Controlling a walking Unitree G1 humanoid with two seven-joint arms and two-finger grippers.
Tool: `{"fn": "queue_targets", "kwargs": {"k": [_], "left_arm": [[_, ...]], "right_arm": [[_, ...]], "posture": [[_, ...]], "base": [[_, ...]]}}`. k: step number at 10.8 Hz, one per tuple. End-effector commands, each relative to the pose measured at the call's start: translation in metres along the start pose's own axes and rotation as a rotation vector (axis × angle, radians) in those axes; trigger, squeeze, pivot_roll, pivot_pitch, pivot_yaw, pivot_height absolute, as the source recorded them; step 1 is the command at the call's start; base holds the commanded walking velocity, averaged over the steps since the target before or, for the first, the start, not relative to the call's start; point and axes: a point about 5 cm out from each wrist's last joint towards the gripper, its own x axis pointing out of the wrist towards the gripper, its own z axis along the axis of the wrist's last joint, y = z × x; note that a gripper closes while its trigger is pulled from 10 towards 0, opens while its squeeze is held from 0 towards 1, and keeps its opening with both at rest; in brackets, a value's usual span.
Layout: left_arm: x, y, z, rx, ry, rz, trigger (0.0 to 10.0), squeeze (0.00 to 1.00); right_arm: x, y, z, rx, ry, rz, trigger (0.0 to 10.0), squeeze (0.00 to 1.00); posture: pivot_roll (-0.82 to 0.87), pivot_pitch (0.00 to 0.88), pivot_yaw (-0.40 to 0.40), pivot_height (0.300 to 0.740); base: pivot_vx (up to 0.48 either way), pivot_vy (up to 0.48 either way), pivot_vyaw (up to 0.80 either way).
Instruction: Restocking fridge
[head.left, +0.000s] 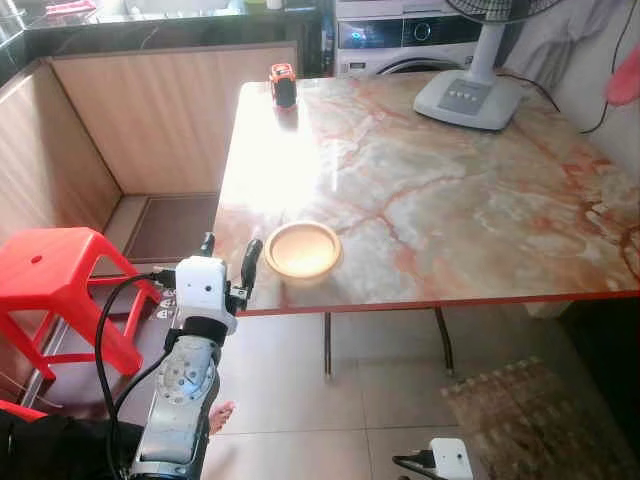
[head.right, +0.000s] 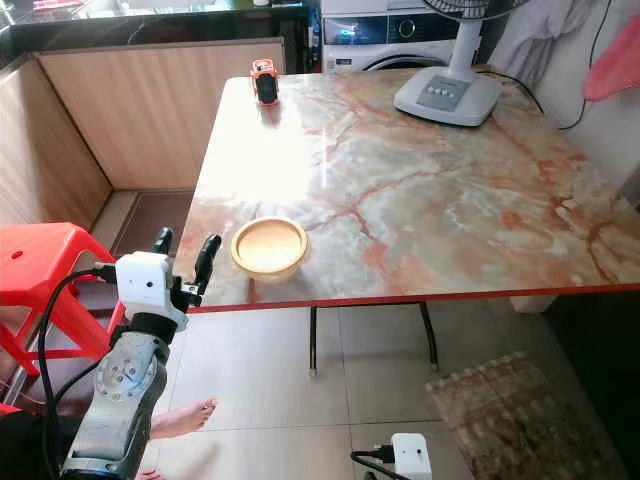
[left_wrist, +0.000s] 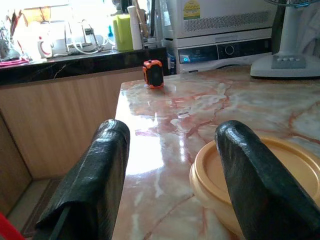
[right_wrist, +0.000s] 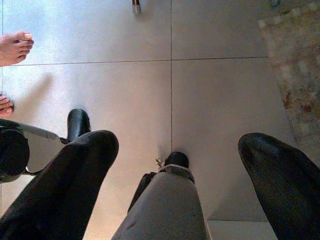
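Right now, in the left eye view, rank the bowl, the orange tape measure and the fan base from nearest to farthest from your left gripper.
From the left gripper:
1. Bowl, at the table's near edge, just right of it.
2. Tape measure, at the far left corner.
3. Fan base, far right side.

The premises were a home kitchen and dining area. A marble-topped table stood on a tiled floor, with a washing machine and a dark counter behind it. A pedestal fan sat on the table, a red plastic stool beside it. A person's bare foot was on the tiles.
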Motion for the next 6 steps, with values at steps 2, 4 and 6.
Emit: {"fn": "queue_targets", "kwargs": {"k": [2, 4, 6], "left_arm": [[0.0003, -0.0004, 0.0005, -0.005, 0.003, -0.005, 10.0, 0.00], [0.0003, -0.0002, 0.0009, -0.006, 0.002, -0.004, 10.0, 0.00], [0.0003, -0.0001, 0.0010, -0.006, 0.001, -0.003, 10.0, 0.00]], "right_arm": [[-0.0002, 0.0004, -0.0008, -0.001, -0.002, 0.002, 10.0, 0.00], [-0.0002, 0.0004, -0.0007, 0.002, -0.003, 0.001, 10.0, 0.00], [-0.0002, 0.0005, -0.0006, 0.004, -0.003, 0.000, 10.0, 0.00]], "posture": [[0.01, 0.052, 0.021, 0.740], [0.01, 0.055, 0.020, 0.740], [0.01, 0.056, 0.020, 0.740]], "base": [[0.291, 0.000, 0.00], [0.300, 0.000, 0.00], [0.306, 0.000, 0.00]]}}
